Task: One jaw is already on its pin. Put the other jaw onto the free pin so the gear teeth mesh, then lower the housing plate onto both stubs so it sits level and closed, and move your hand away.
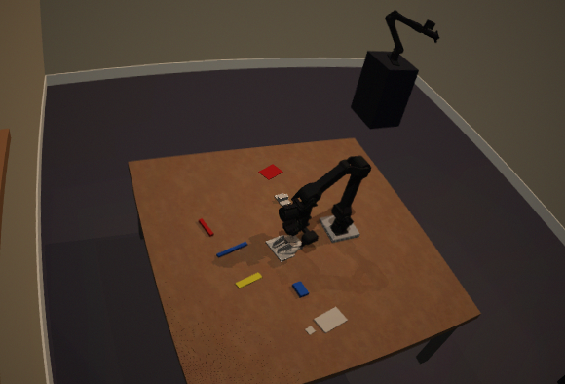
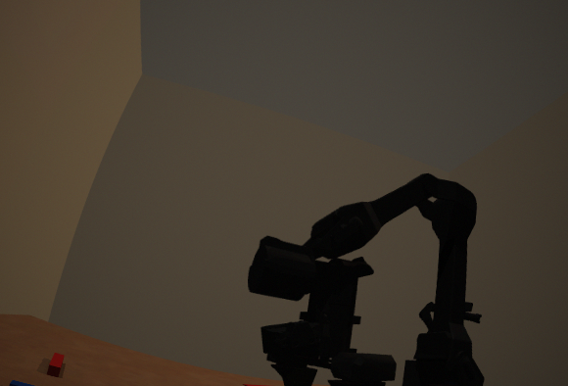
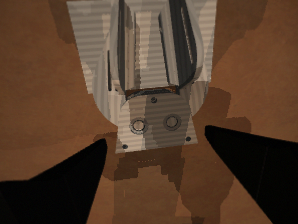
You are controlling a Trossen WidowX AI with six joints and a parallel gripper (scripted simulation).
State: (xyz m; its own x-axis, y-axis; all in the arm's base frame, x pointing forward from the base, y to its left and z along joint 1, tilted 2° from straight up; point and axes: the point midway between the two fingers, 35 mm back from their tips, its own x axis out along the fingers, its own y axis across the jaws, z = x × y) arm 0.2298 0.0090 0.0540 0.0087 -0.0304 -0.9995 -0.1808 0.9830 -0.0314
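Observation:
A pale base plate (image 1: 273, 244) (image 3: 85, 47) lies on the table. In the wrist view two grey jaws, the left jaw (image 3: 128, 55) and the right jaw (image 3: 192, 45), run side by side over it. The housing plate (image 3: 155, 136) covers their near ends, with a round stub showing in each of its two holes. It looks flat from above; its exact height is unclear, and the gear teeth are mostly hidden beneath it. My gripper (image 3: 156, 136) is open and empty, its fingers apart on either side of the housing plate. Its fingertips are out of frame in the exterior view.
On the table (image 1: 390, 281) lie a blue bar (image 1: 232, 249), a yellow bar (image 1: 248, 280), a red bar (image 1: 206, 227) (image 2: 56, 364), a blue block (image 1: 300, 288), a white plate (image 1: 330, 320), a small white square (image 1: 310, 330), a red square (image 1: 270, 172) and a pale piece (image 1: 282, 197).

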